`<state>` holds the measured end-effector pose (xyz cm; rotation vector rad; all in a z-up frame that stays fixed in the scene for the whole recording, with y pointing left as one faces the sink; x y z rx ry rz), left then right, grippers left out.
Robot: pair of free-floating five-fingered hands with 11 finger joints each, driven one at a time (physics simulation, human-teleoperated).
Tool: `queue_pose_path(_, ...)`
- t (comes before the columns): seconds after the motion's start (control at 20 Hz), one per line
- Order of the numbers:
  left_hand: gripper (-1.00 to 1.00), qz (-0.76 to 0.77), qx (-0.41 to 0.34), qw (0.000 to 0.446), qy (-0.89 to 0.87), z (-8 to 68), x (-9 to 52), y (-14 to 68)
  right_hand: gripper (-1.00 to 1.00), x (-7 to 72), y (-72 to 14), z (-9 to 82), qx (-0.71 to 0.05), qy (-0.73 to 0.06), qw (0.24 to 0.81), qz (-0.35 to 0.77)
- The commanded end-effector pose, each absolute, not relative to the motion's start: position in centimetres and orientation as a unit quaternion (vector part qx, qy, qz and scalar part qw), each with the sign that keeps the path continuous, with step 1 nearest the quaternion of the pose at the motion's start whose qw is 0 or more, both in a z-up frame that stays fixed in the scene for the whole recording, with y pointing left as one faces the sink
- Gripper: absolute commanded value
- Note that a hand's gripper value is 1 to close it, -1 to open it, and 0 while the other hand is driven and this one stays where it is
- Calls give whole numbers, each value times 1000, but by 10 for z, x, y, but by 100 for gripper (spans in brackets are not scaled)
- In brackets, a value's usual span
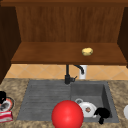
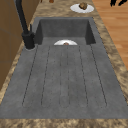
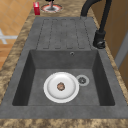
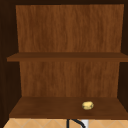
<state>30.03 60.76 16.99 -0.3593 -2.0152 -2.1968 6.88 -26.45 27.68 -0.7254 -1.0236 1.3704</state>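
Right robot hand (image 1: 102,113) hangs at the sink's (image 1: 45,100) front rim, beside the white plate (image 1: 87,109); fingers spread open, holding nothing. Left robot hand (image 1: 2,96) over a plate (image 1: 7,105) on the surface (image 1: 15,87); finger state unreadable.

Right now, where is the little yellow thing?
The little yellow thing sits on the lowest cabinet shelf above the sink, towards the right side, just above the faucet; the upper view shows it too.

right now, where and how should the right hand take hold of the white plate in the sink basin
Probably by the rim. The white plate lies flat on the floor of the sink basin beside the drain, with a small brown item at its centre. The right hand hovers at the front right, so come from above and pinch the near-right rim, keeping it level.
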Motion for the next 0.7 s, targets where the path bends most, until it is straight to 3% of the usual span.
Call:
queue_pose_path(0.0, 100, -760, -106, 86, -635, 151, 311, 611, 0, 69, -264, 277, -313, -441, 599, 591)
queue_pose_path(0.2, 100, -769, -108, 84, -624, 147, 317, 603, 0, 69, -264, 277, -313, -441, 599, 591)
queue_pose_path(0.55, 100, -749, -75, 22, -658, 135, 267, 598, 0, 69, -264, 277, -313, -441, 599, 591)
queue_pose_path(0.6, -100, -747, -71, 17, -660, 136, 264, 599, 0, 69, -264, 277, -313, -441, 599, 591)
queue_pose_path(0.65, -100, -739, -69, 18, -669, 138, 266, 596, 0, 69, -264, 277, -313, -441, 599, 591)
